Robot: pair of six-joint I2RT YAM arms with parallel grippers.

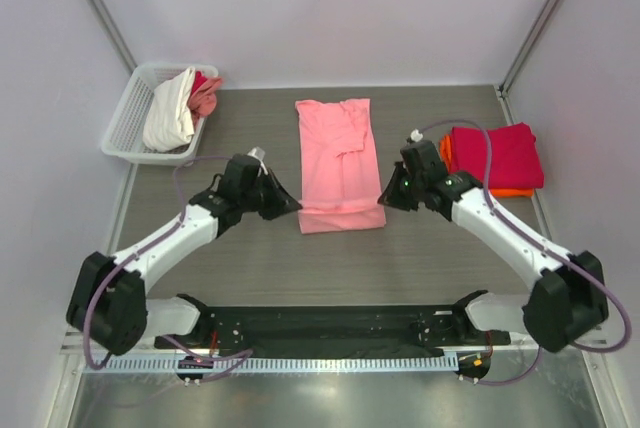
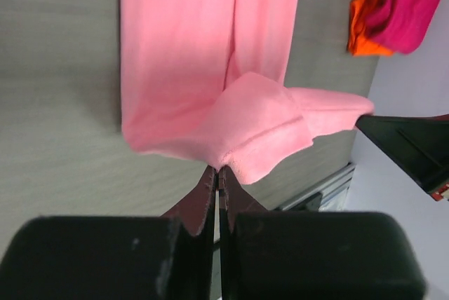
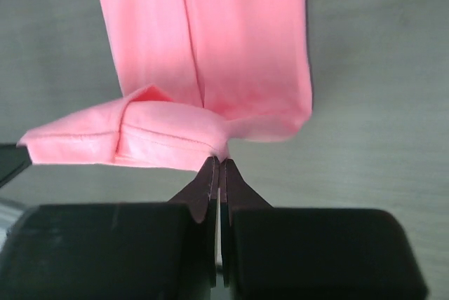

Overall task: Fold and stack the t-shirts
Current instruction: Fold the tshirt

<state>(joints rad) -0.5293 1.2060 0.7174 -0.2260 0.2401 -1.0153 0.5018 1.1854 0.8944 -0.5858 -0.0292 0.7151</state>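
The pink t-shirt [image 1: 338, 158] lies mid-desk as a long narrow strip, its sides already folded in and its near hem raised and curled over. The left fingers [image 2: 200, 198] are pinched closed on the hem's left corner, and the right fingers [image 3: 203, 188] are clamped on its right corner. The step in hand looks like the crosswise fold, carrying the near hem to the far end. To do it well, both arms should rise level and travel together so the hem stays taut and square. They should let go only once the edges line up, since uneven travel would skew the fold or drag the strip across the desk [image 1: 330, 268]. To the right, well apart, sits the stack [image 1: 497, 156] of folded magenta and orange shirts. At far left, a white basket [image 1: 122, 120] holds more crumpled garments.
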